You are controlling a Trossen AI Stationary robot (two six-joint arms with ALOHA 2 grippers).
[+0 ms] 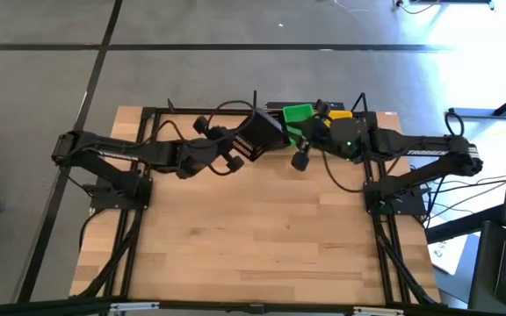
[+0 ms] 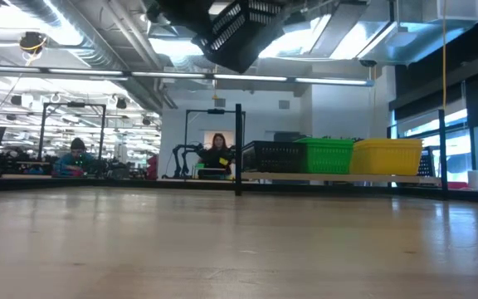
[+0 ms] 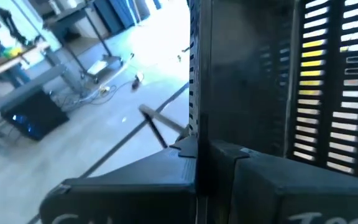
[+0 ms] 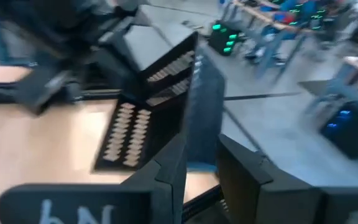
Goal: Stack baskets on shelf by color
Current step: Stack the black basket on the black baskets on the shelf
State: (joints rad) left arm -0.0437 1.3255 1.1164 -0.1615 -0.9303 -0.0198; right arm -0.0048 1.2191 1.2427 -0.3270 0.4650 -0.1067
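The plank-patterned tabletop is lying bare across most of its width, and both dark arms are reaching over its far edge toward each other. The left arm is stretching from its base at the left side, elbow low, forearm running rightward and wrist turned up. The right arm is mirroring it from the right side, its forearm pointing left along the back edge.

Along that back edge the shelf is sitting, a pale board between thin black posts. In the low view three baskets are standing on it side by side: a black basket on the shelf at the left, a green basket in the middle and touching it, and a yellow basket at the right.

Between the two arms a held black basket is hanging tilted in the air, well above the table; in the low view it is showing at the top edge. The left gripper is pinching one wall of it, fingers narrow with the perforated wall between them. The right gripper is at another wall of the same basket, its fingers still partly open and not yet clamping the plastic.

People are sitting at benches in the room beyond.
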